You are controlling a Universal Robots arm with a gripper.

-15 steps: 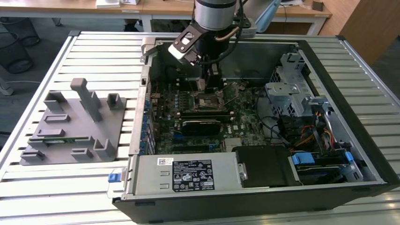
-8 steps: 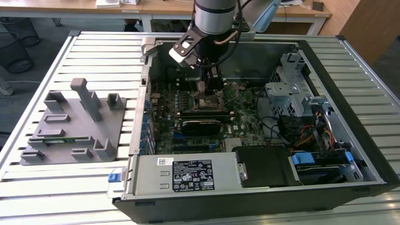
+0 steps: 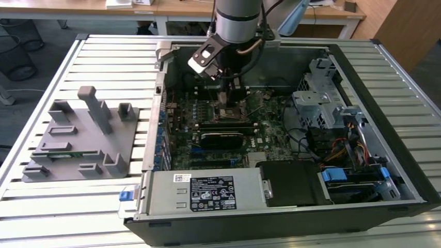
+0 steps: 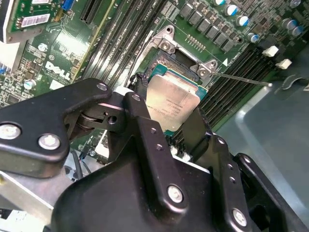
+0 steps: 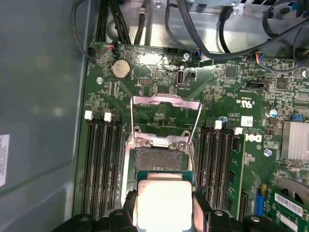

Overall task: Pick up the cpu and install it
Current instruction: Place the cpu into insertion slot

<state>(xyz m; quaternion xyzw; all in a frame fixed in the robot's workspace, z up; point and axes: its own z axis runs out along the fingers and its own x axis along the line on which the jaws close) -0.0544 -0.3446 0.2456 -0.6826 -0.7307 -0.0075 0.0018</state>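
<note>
Exterior view: we see the gripper [image 3: 226, 105] low inside the computer case [image 3: 276, 223]. Second wrist view: its fingers [image 4: 195, 130] clamp the cpu [image 4: 171, 104]. First wrist view: the cpu hangs close to the open socket [image 5: 159, 162].

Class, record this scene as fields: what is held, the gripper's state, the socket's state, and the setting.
Held: small flat square silvery cpu, between the fingers
Gripper: black gripper, shut on the cpu, inside the open black computer case
Socket: dark square metal-framed socket, cover plate raised; cpu just above it, apparently not seated
Beside case: grey plastic parts holder, at the exterior view's left
</note>
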